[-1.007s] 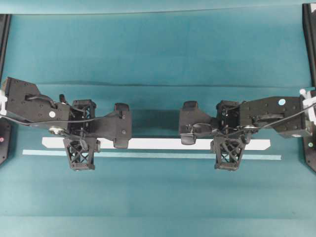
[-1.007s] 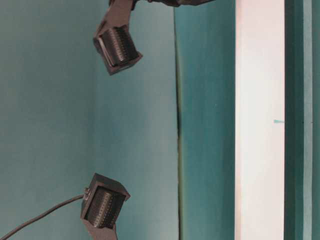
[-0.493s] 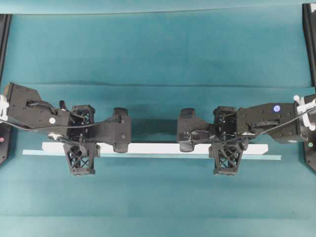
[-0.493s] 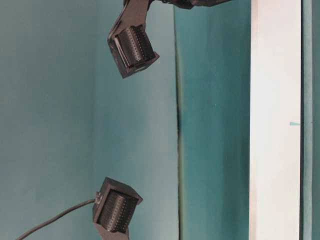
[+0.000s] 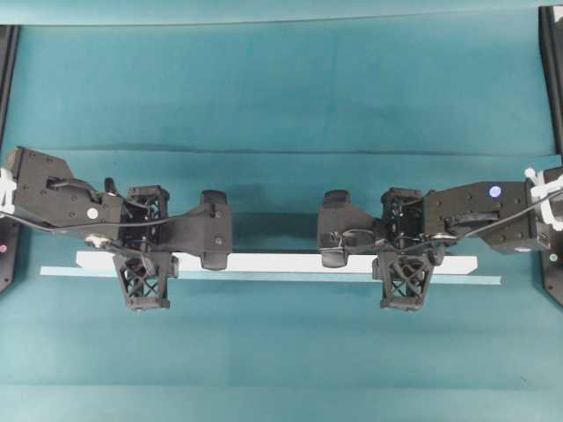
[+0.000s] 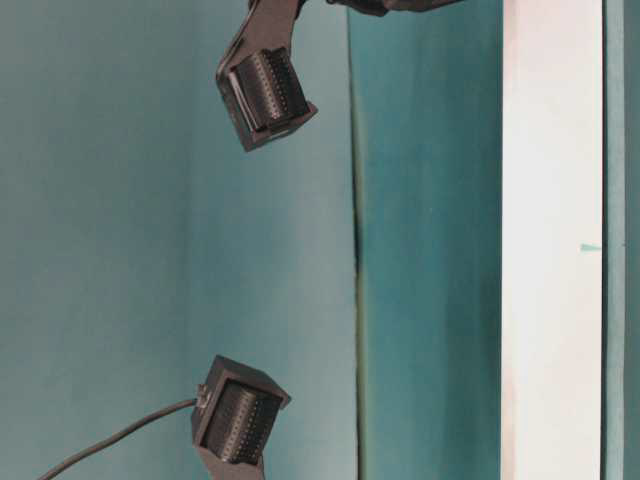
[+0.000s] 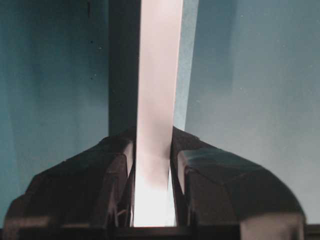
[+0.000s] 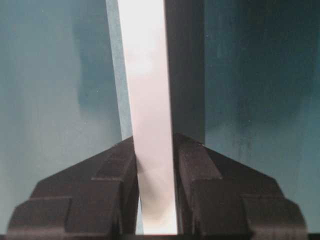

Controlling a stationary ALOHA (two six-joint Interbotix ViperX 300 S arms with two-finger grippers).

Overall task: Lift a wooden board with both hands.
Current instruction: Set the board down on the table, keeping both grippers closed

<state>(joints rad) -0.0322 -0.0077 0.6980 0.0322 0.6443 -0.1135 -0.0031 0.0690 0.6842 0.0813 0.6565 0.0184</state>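
The wooden board [image 5: 281, 262] is a long white plank running left to right across the teal cloth, with a dark shadow just behind it. My left gripper [image 5: 144, 253] is shut across the board near its left end. My right gripper [image 5: 405, 253] is shut across it near the right end. In the left wrist view the board [image 7: 159, 75] runs straight out between the black fingers [image 7: 107, 170], which press both its edges. The right wrist view shows the same: the board [image 8: 145, 75] is pinched between the fingers [image 8: 200, 175]. At table level the board [image 6: 552, 240] appears as a tall white band.
A thin pale teal strip [image 5: 264, 276] lies on the cloth right beside the board's near edge. Black frame posts [image 5: 550, 70] stand at the far right and far left. A fold [image 5: 281, 151] crosses the cloth behind the arms. Two black ribbed arm blocks [image 6: 265, 90] hang at table level.
Both arms carried the board toward the pale strip during the first half second. In the table-level view it slid right. Since then everything has held nearly still, both grips unchanged.
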